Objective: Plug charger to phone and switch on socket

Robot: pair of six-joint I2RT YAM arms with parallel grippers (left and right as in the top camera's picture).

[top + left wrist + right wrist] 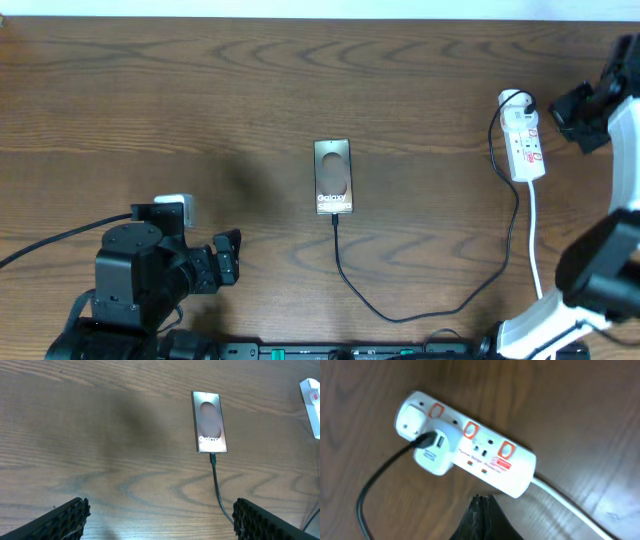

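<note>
The phone (333, 178) lies mid-table with "Galaxy" lettering; it also shows in the left wrist view (209, 422). The charger cable (420, 312) runs from the phone's near end in a curve up to the socket (524, 142) at the right, where it ends in a white adapter (434, 450) plugged into the strip (495, 462). The cable meets the phone's bottom edge (213, 458). My left gripper (160, 517) is open and empty, well short of the phone. My right gripper (481, 502) is shut and empty, its tip just beside the socket's near edge.
The socket's white cord (536, 240) runs toward the front right, also seen in the right wrist view (570, 505). The left arm's body (150, 265) sits at the front left. The right arm (600, 100) reaches over the table's right edge.
</note>
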